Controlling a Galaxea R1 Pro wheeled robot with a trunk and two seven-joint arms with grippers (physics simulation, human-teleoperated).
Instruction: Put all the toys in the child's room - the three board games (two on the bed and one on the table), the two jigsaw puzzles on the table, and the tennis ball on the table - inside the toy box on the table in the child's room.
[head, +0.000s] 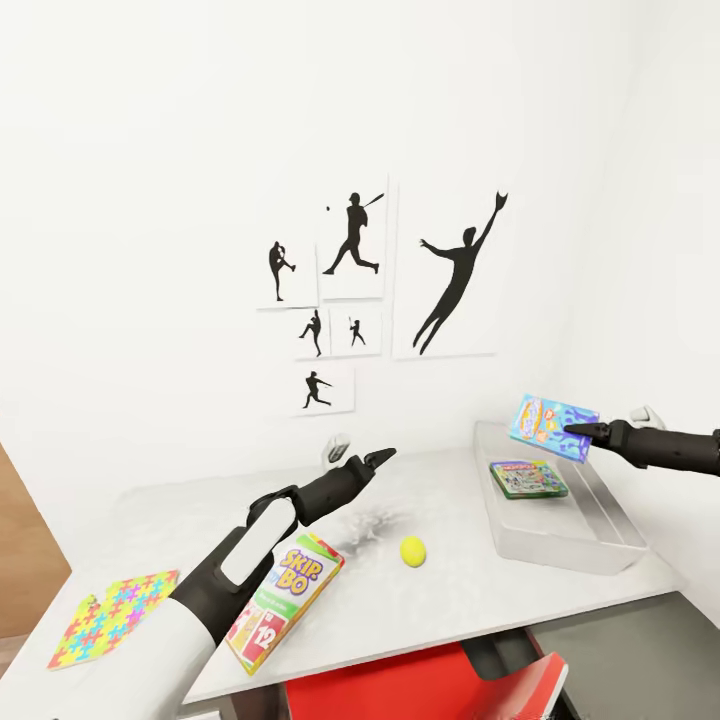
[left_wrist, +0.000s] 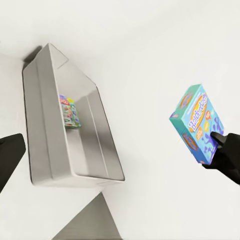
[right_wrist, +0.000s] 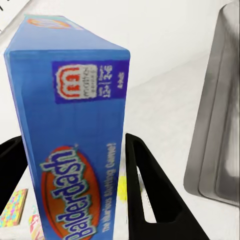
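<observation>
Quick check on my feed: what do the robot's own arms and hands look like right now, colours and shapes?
Both arms are black toward the wrist. The left arm has glossy white shell panels on its forearm. The left hand and right hand are black and end in slim pointed fingers with slot-like cutouts. A small white part sits near each wrist. No markings or loose cables visible.

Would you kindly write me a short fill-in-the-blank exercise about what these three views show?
1. The right gripper is shut on the ____ board game, held above the toy box.
2. Inside the toy box lies one ____-edged board game.
3. The tennis ball rests on the ____, between the SKIP-BO box and the toy box.
4. The left gripper holds ____.

Missing words: blue; green; table; nothing
</observation>
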